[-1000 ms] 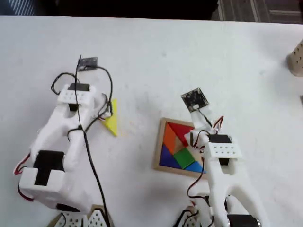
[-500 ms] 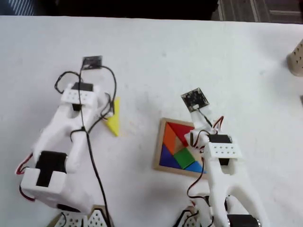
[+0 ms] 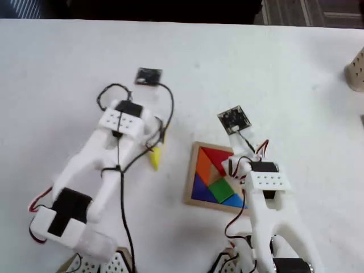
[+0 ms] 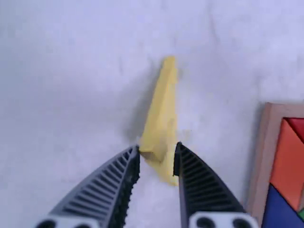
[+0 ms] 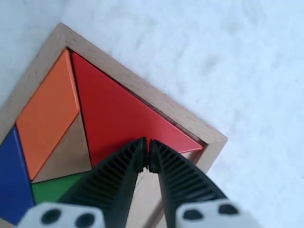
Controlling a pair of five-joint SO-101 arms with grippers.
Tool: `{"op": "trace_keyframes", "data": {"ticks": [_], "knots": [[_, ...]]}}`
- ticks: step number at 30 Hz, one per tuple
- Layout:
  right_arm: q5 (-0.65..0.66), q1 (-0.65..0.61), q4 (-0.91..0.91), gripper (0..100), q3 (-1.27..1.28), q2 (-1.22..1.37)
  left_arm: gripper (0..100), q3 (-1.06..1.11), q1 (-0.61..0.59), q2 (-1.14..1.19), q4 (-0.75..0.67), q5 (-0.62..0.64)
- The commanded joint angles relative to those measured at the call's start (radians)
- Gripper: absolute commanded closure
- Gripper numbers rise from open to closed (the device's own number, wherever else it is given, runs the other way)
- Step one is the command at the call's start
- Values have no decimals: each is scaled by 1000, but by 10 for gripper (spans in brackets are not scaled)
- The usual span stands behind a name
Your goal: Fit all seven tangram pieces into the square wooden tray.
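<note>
The square wooden tray lies at centre right. It holds red, orange, blue and green pieces around a bare triangular gap. Left of the tray, my left gripper is shut on the yellow triangle, which stands on edge close to the tabletop. In the high view that yellow triangle sits a short way from the tray's left rim. My right gripper is shut with nothing in it, just above the red triangle near the tray's rim.
Two small camera boards on cables, one beyond the left arm and one beyond the tray, hang over the white table. A perforated wooden object stands at the right edge. The left wrist view shows the tray's edge.
The left arm has swung right toward the tray, taking the yellow triangle with it. The right arm and the tray have not moved.
</note>
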Motion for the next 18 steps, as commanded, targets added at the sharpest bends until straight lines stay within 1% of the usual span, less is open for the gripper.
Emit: {"op": "trace_keyframes", "data": {"ticks": [1, 4, 6, 9, 13, 18], "knots": [[11, 1, -5, 978, -5, -33, 868, -49, 88, -53, 12, -2], [11, 2, -5, 978, -5, -33, 868, -49, 143, -53, 6, -2], [11, 12, -5, 978, -6, -33, 868, -49, 151, -45, 5, 18], [11, 24, -5, 978, -8, -33, 871, -38, 125, -44, 3, 69], [11, 22, -5, 978, -8, -33, 872, -26, 94, 2, 2, 68], [11, 22, -5, 978, -8, -33, 869, -37, 84, 143, -34, 66]]}}
